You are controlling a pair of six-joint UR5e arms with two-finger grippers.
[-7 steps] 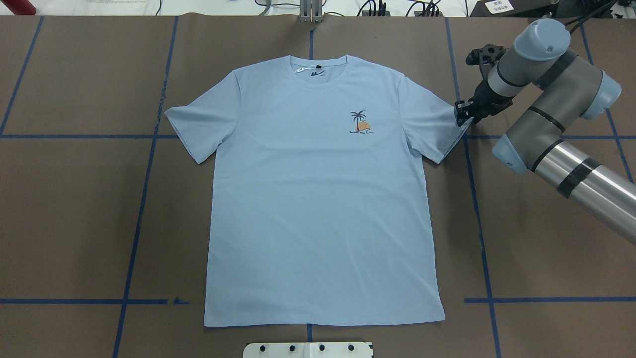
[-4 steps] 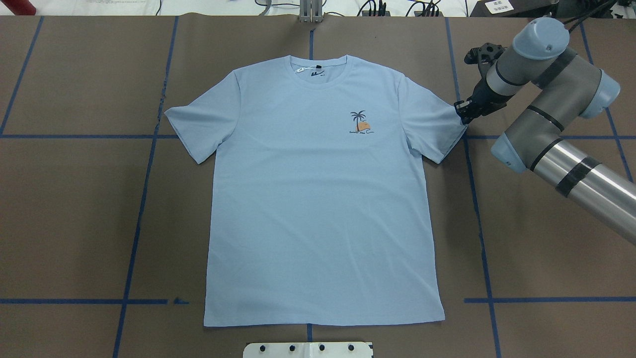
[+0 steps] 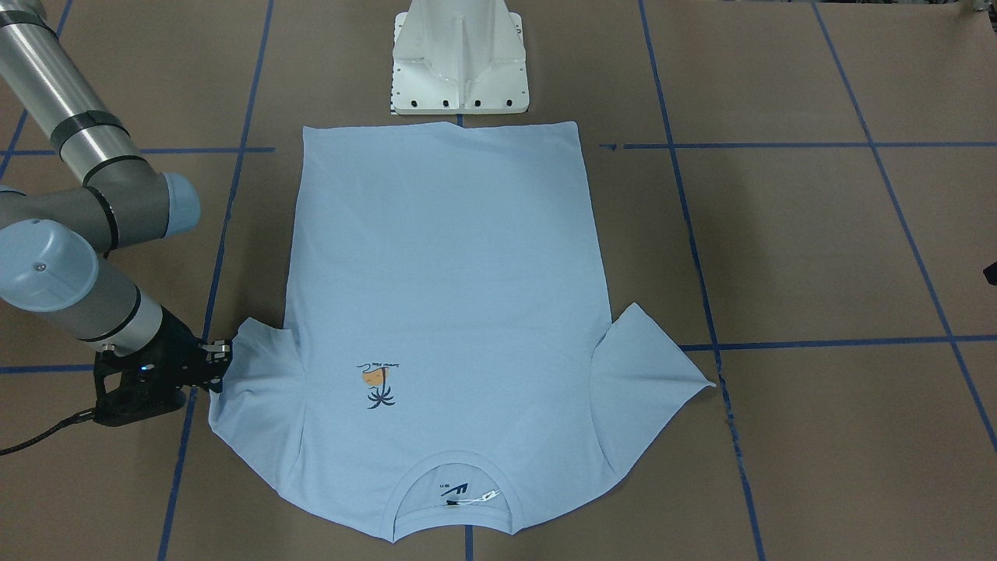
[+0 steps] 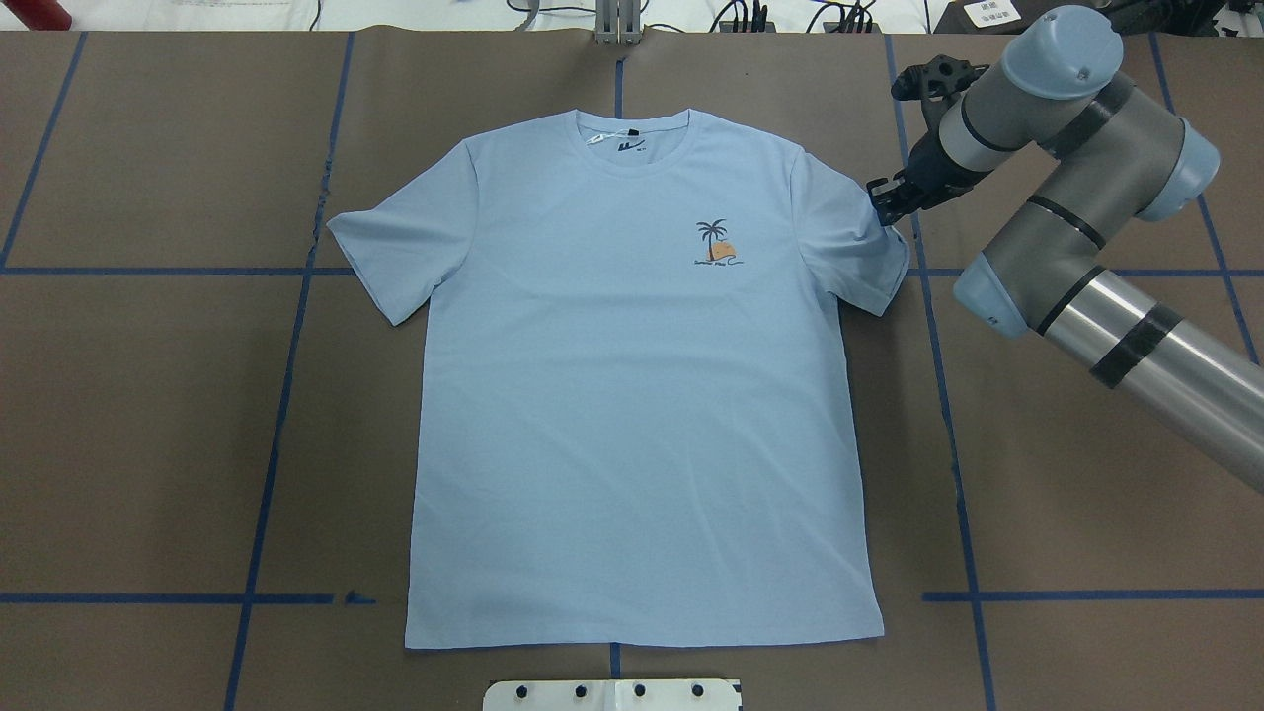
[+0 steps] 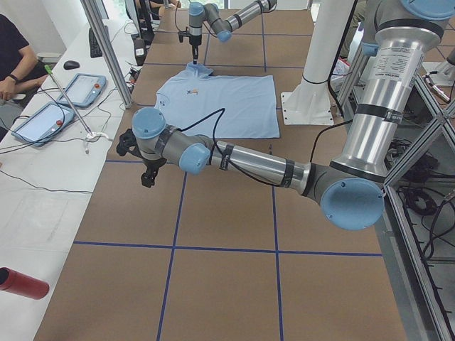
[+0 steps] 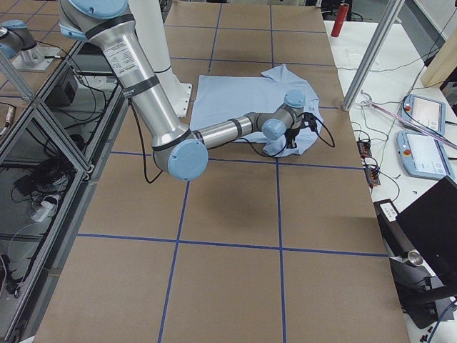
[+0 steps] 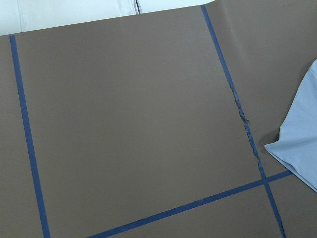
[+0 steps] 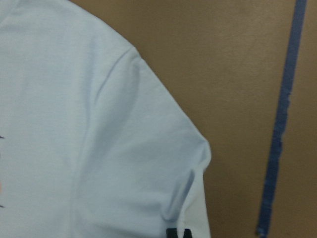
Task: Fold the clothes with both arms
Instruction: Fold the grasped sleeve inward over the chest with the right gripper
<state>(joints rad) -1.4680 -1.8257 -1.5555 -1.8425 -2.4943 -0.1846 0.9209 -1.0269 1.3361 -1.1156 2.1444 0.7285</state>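
T-shirt [image 4: 632, 415], light blue and short-sleeved, lies spread face up on the brown counter [image 4: 148, 444]. Its hem is near the white pedestal base [image 3: 459, 58] and its ribbed collar [image 4: 632, 166] is at the far side. A small palm print [image 4: 718, 245] sits on the chest, and a dark neck label [image 4: 626, 148] shows inside the collar. Blue tape lines [image 4: 267, 444] cross the counter in a grid.

The right arm [image 4: 1066, 178] reaches in from the robot's right. The right claw [image 4: 882, 202] is clenched on the outer edge of the near sleeve [image 4: 849, 247]. That sleeve is bunched and drawn up toward the fingers, with soft creases in the right wrist view. The opposite sleeve [image 4: 395, 247] lies flat, and its corner shows at the edge of the left wrist view.

The left claw [image 5: 147, 172] hangs over bare counter, well apart from the shirt. It shows only in the side view, where its fingers are spread open.
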